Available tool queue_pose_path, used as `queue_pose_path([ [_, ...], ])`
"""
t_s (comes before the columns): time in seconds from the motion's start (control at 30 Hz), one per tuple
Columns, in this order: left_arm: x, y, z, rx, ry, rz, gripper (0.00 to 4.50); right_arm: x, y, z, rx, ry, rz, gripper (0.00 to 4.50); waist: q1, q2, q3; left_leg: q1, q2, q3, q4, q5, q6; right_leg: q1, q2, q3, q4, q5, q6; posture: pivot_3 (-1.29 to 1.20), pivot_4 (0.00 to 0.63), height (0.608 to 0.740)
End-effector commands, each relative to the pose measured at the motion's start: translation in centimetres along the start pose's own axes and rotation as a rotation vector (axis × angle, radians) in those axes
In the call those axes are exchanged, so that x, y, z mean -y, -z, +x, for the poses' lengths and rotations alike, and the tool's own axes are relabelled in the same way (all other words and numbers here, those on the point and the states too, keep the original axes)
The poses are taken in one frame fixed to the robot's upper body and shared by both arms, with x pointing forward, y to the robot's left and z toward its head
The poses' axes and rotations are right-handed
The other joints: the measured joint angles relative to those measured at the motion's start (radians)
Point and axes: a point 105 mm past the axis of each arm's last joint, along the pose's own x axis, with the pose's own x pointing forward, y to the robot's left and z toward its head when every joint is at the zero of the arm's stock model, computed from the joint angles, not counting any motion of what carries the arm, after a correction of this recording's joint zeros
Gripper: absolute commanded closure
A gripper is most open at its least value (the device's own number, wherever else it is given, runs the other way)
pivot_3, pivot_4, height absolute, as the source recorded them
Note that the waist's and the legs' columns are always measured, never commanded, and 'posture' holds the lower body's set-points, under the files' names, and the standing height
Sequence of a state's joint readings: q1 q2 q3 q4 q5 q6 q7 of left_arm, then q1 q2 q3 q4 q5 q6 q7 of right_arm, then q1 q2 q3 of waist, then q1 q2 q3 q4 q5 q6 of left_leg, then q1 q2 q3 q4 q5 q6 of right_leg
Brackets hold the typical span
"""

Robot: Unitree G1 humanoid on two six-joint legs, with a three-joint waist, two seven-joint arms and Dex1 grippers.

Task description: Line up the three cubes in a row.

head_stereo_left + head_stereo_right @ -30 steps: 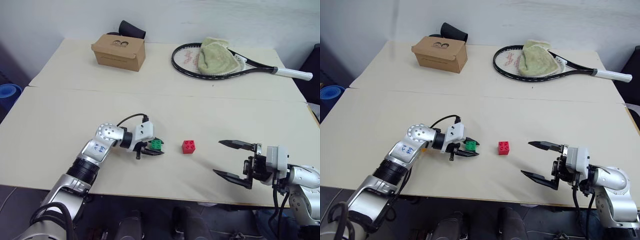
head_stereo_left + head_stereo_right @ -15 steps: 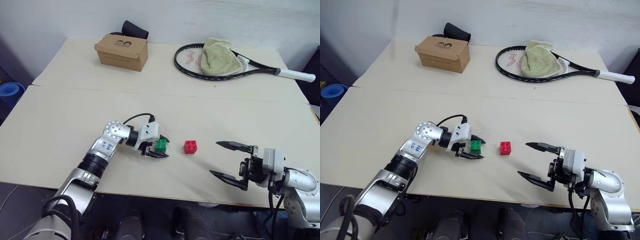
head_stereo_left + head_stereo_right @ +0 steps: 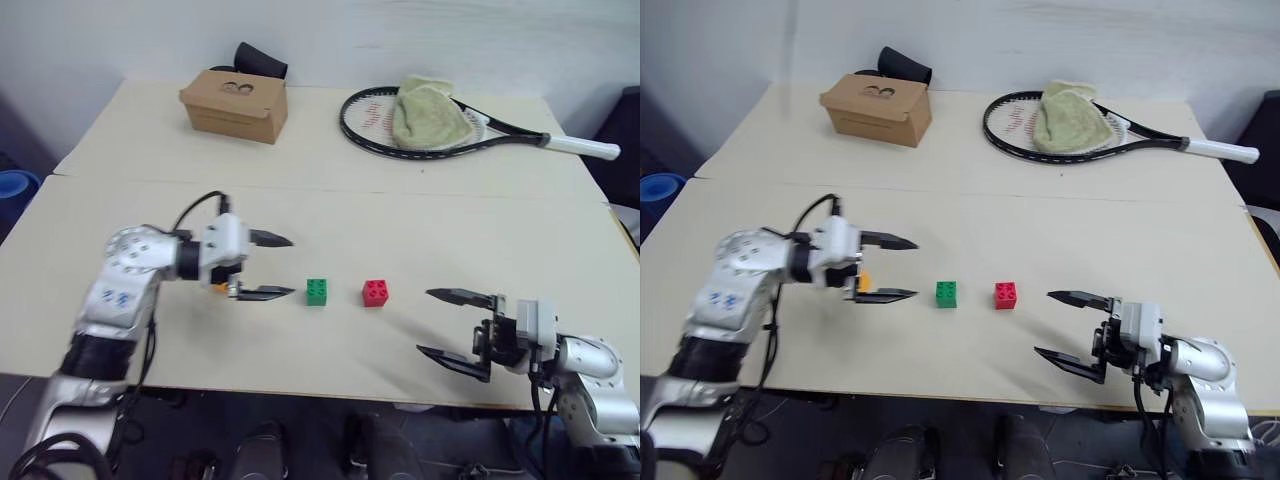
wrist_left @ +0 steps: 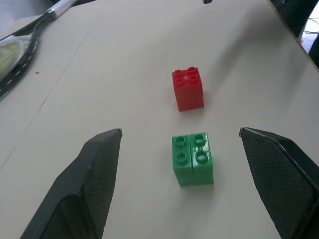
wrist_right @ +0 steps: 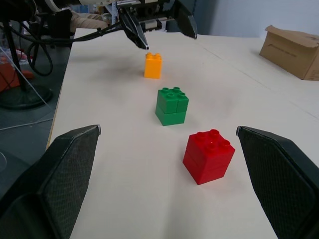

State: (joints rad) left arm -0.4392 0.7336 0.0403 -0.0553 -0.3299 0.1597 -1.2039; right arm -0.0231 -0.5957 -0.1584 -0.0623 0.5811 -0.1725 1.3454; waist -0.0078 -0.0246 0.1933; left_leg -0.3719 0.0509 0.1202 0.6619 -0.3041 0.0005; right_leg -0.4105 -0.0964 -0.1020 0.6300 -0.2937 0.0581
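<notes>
We see a cream table [image 3: 330,215] set against a pale wall, and we take the green cube [image 3: 317,291] as our landmark. It sits free near the table's front edge. The red cube [image 3: 377,292] stands just to its right, apart from it. The yellow-orange cube [image 5: 153,65] lies to its left, beneath the left gripper [image 3: 279,265], whose jaws are spread and hold nothing. The right gripper [image 3: 448,324] hangs well to the right of the green cube, jaws wide and empty. Far behind the green cube are a cardboard box [image 3: 234,104] and a racket [image 3: 470,125] with a towel [image 3: 425,112].
</notes>
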Motion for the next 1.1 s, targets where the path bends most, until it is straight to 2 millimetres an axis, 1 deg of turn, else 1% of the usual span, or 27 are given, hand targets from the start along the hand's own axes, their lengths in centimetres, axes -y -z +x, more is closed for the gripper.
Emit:
queue_pose_path([
  [0.03, -0.8, 0.7, -6.4, -0.003, -0.256, -0.087, 0.53, 0.4, -0.5, 0.2, 0.039, -0.006, -0.017, 0.0, -0.009, 0.0, 0.0, 0.0, 0.001, 0.0, 0.0, 0.0, 0.0, 0.0, 0.0, 0.001, 0.0, 0.0, 0.0, 0.0, 0.15, 0.74],
  [0.07, -0.4, 1.7, -8.4, -0.026, -0.323, -0.13, 0.53, 0.5, -0.6, 0.3, 0.047, -0.009, -0.019, 0.0, -0.012, 0.0, 0.0, 0.0, 0.002, -0.001, 0.0, 0.0, -0.001, 0.0, 0.0, 0.001, 0.0, 0.0, 0.0, 0.0, 0.15, 0.74],
  [0.1, 0.4, 3.2, -10.7, -0.065, -0.381, -0.186, 0.35, 0.6, -0.7, 0.6, 0.058, -0.01, -0.025, 0.0, -0.018, 0.0, 0.0, -0.001, 0.002, -0.001, 0.0, 0.0, -0.001, 0.0, 0.0, 0.001, -0.001, -0.001, -0.001, 0.0, 0.15, 0.74],
  [0.13, 1.1, 4.0, -12.2, -0.092, -0.415, -0.221, 0.17, 0.7, -0.7, 0.7, 0.065, -0.01, -0.03, 0.0, -0.019, 0.0, 0.0, 0.0, 0.002, -0.001, -0.001, -0.001, -0.001, 0.0, 0.0, 0.002, -0.001, -0.001, -0.001, 0.0, 0.15, 0.74],
  [0.17, 1.5, 4.4, -12.9, -0.108, -0.43, -0.239, 0.03, 0.7, -0.8, 0.8, 0.069, -0.011, -0.033, 0.0, -0.019, 0.0, 0.0, 0.0, 0.002, -0.001, -0.001, -0.001, -0.001, 0.0, 0.0, 0.002, -0.001, -0.001, -0.001, 0.0, 0.15, 0.74],
  [0.2, 1.7, 4.6, -13.2, -0.113, -0.435, -0.246, 0.03, 0.7, -0.8, 0.8, 0.071, -0.011, -0.034, 0.0, -0.019, 0.001, 0.0, 0.0, 0.002, -0.002, -0.001, -0.001, -0.001, 0.0, 0.0, 0.001, -0.001, -0.001, -0.001, 0.0, 0.15, 0.74],
  [0.27, 3.9, 7.0, -17.4, -0.201, -0.57, -0.364, 0.03, 0.8, -1.0, 1.3, 0.087, -0.024, -0.033, 0.0, -0.012, 0.0, 0.0, -0.001, 0.001, -0.003, -0.001, -0.004, 0.002, 0.0, -0.002, 0.0, -0.001, -0.001, -0.002, 0.0, 0.15, 0.74],
  [0.3, 5.1, 7.7, -18.9, -0.236, -0.607, -0.404, 0.03, 0.8, -1.2, 1.6, 0.096, -0.031, -0.039, 0.0, -0.016, 0.0, 0.0, -0.001, 0.001, -0.003, -0.001, -0.005, 0.001, 0.0, -0.002, 0.0, -0.002, -0.001, -0.002, 0.0, 0.15, 0.74],
  [0.33, 6.1, 8.2, -19.8, -0.269, -0.624, -0.427, 0.03, 0.8, -1.3, 1.8, 0.104, -0.036, -0.045, 0.0, -0.018, 0.0, 0.0, 0.0, 0.001, -0.003, -0.001, -0.006, 0.002, 0.0, -0.002, 0.001, -0.002, -0.001, -0.002, 0.0, 0.15, 0.74],
  [0.37, 6.8, 8.3, -20.1, -0.281, -0.63, -0.441, 0.03, 0.8, -1.5, 2.1, 0.111, -0.042, -0.048, 0.0, -0.019, 0.0, 0.0, 0.0, 0.002, -0.003, -0.001, -0.008, 0.003, 0.0, -0.002, 0.001, -0.002, -0.001, -0.002, 0.0, 0.15, 0.74],
  [0.43, 7.2, 8.0, -19.8, -0.266, -0.625, -0.437, 0.03, 0.9, -1.8, 2.5, 0.121, -0.052, -0.054, 0.0, -0.014, 0.0, 0.0, -0.001, 0.003, -0.003, -0.001, -0.009, 0.003, 0.0, -0.002, 0.0, -0.002, -0.002, -0.003, 0.0, 0.15, 0.74],
  [0.53, 6.8, 7.4, -18.8, -0.236, -0.607, -0.413, 0.03, 1.1, -2.0, 2.7, 0.125, -0.06, -0.053, 0.0, 0.003, 0.001, 0.0, -0.001, 0.002, -0.004, -0.001, -0.011, -0.001, 0.0, -0.004, -0.001, -0.002, -0.002, -0.004, 0.0, 0.15, 0.74],
  [0.63, 4.6, 5.8, -15.7, -0.152, -0.506, -0.304, 0.03, 1.3, -2.3, 3.0, 0.121, -0.081, -0.055, 0.0, 0.012, 0.002, 0.001, 0.0, 0.002, -0.005, -0.001, -0.011, -0.002, 0.0, -0.005, -0.001, -0.002, -0.002, -0.004, 0.0, 0.15, 0.74],
  [0.67, 3.5, 5.5, -14.2, -0.128, -0.437, -0.279, 0.03, 1.4, -2.4, 3.0, 0.113, -0.089, -0.053, 0.0, 0.015, 0.002, 0.001, -0.001, 0.002, -0.005, -0.001, -0.011, -0.002, 0.0, -0.006, -0.002, -0.002, -0.002, -0.004, 0.0, 0.15, 0.74],
  [0.7, 2.9, 5.5, -13.1, -0.123, -0.375, -0.275, 0.03, 1.5, -2.5, 3.0, 0.107, -0.094, -0.053, 0.0, 0.021, 0.003, 0.001, -0.001, 0.002, -0.005, -0.001, -0.011, -0.002, 0.0, -0.006, -0.002, -0.002, -0.002, -0.004, 0.0, 0.15, 0.74],
  [0.73, 2.5, 5.5, -12.5, -0.123, -0.335, -0.274, 0.03, 1.6, -2.6, 3.0, 0.103, -0.097, -0.051, 0.0, 0.021, 0.003, 0.0, -0.001, 0.001, -0.005, -0.001, -0.01, -0.002, 0.001, -0.006, -0.002, -0.001, -0.002, -0.004, 0.0, 0.15, 0.74],
  [0.8, 2.1, 6.3, -11.0, -0.181, -0.19, -0.25, 0.03, 1.7, -2.8, 3.0, 0.091, -0.098, -0.056, 0.0, 0.012, 0.003, 0.0, -0.001, 0.001, -0.003, -0.001, -0.009, 0.0, 0.0, -0.005, -0.002, -0.001, -0.002, -0.004, 0.0, 0.15, 0.74],
  [0.83, 2.0, 6.6, -10.6, -0.206, -0.141, -0.231, 0.03, 1.7, -2.8, 3.0, 0.086, -0.098, -0.058, 0.0, 0.007, 0.004, 0.0, -0.001, 0.001, -0.002, -0.001, -0.006, -0.001, 0.0, -0.004, -0.002, -0.001, -0.002, -0.004, 0.0, 0.15, 0.74],
  [0.87, 1.6, 6.8, -10.3, -0.221, -0.112, -0.204, 0.03, 1.7, -2.9, 2.9, 0.083, -0.095, -0.063, 0.0, 0.003, 0.004, 0.0, -0.001, 0.001, 0.001, -0.002, -0.006, -0.002, -0.001, -0.003, -0.002, -0.001, -0.002, -0.004, 0.0, 0.15, 0.74],
  [0.97, -1.0, 7.2, -9.0, -0.209, -0.101, -0.14, 0.03, 1.9, -3.2, 2.6, 0.072, -0.066, -0.074, 0.0, -0.001, 0.004, 0.0, -0.001, 0.003, 0.007, -0.002, -0.006, -0.002, -0.003, 0.001, -0.007, -0.001, -0.002, -0.003, 0.0, 0.15, 0.74],
  [1.1, -2.3, 7.8, -7.6, -0.222, -0.014, -0.108, 0.03, 1.7, -3.3, 2.0, 0.053, -0.029, -0.076, 0.0, 0.002, 0.004, 0.0, -0.001, 0.003, 0.009, 0.001, -0.005, -0.002, -0.004, 0.002, -0.006, 0.002, -0.002, -0.003, 0.0, 0.15, 0.74],
])
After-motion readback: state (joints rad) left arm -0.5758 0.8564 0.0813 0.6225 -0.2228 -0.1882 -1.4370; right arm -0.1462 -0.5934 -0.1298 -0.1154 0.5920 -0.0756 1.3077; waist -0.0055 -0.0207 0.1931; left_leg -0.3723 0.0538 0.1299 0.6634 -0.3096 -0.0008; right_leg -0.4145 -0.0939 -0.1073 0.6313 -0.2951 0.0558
